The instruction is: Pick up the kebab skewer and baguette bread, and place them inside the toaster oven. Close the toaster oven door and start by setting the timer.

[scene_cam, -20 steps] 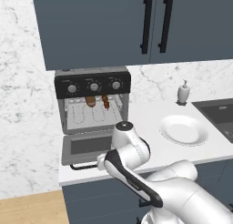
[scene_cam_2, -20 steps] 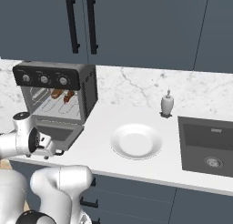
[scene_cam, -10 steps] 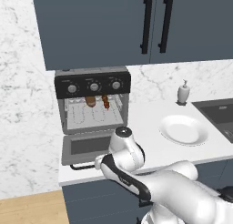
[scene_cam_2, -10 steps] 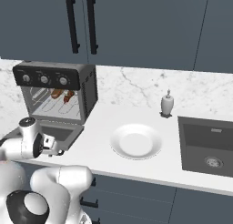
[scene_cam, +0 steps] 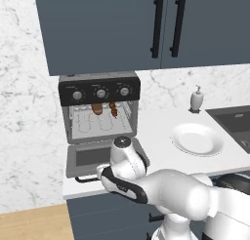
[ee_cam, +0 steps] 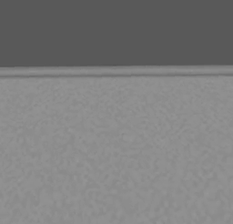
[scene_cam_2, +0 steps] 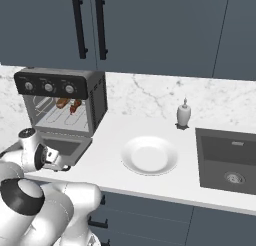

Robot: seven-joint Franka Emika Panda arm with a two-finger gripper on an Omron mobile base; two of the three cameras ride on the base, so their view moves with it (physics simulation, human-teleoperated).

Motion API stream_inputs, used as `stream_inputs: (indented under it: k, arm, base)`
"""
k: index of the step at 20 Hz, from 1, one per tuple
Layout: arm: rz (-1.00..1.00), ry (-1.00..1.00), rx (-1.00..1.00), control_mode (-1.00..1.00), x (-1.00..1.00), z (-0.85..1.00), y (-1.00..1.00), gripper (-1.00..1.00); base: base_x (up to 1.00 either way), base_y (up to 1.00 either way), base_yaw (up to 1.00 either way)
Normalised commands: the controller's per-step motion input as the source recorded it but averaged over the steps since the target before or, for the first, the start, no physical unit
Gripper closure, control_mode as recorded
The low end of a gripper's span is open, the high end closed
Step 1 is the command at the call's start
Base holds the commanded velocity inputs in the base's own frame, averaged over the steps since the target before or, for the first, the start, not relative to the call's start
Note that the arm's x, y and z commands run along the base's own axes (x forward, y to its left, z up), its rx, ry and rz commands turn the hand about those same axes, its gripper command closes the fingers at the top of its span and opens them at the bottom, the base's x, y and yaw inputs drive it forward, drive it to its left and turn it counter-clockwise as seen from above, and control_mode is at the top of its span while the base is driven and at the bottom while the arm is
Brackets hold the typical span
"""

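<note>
The toaster oven [scene_cam: 100, 114] is sitting at the left end of the white counter [scene_cam: 156, 131], against the marble wall, with three round knobs showing on its black top panel. Its door [scene_cam: 93, 157] is hanging open, dropped flat toward the counter's front edge, dark glass facing up and its black bar handle at the front. Inside, on the wire rack [scene_cam: 100, 123], the baguette [scene_cam: 97, 108] and the kebab skewer [scene_cam: 113, 108] are lying side by side near the back (the loaf to the left, the skewer with its red and brown chunks to the right in the left base view); the same pair is showing in the right base view, baguette [scene_cam_2: 62, 103] beside skewer [scene_cam_2: 75, 107]. The arm is reaching low in front of the open door, its wrist covering the door's right front corner, and the gripper [scene_cam_2: 50, 157] is sitting just beside the door's front edge, with its jaws standing spread wide and nothing between them. To the right, a white plate [scene_cam: 196, 138] is resting on the counter, well apart from the oven, with a soap bottle [scene_cam: 196, 99] behind it near the wall and a dark sink [scene_cam_2: 227, 162] at the far right.
</note>
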Motion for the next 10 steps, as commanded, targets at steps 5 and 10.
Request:
stream_inputs:
  k: [5, 10]
  arm:
    - [0.0, -0.09, 0.0, -1.0, 0.0, 0.0, 0.02, -1.0]
    - [0.0, -0.22, 0.0, -1.0, 0.19, 0.0, 0.0, -1.0]
  base:
    - [0.0, 0.0, 0.0]
    - [0.0, 0.0, 0.0]
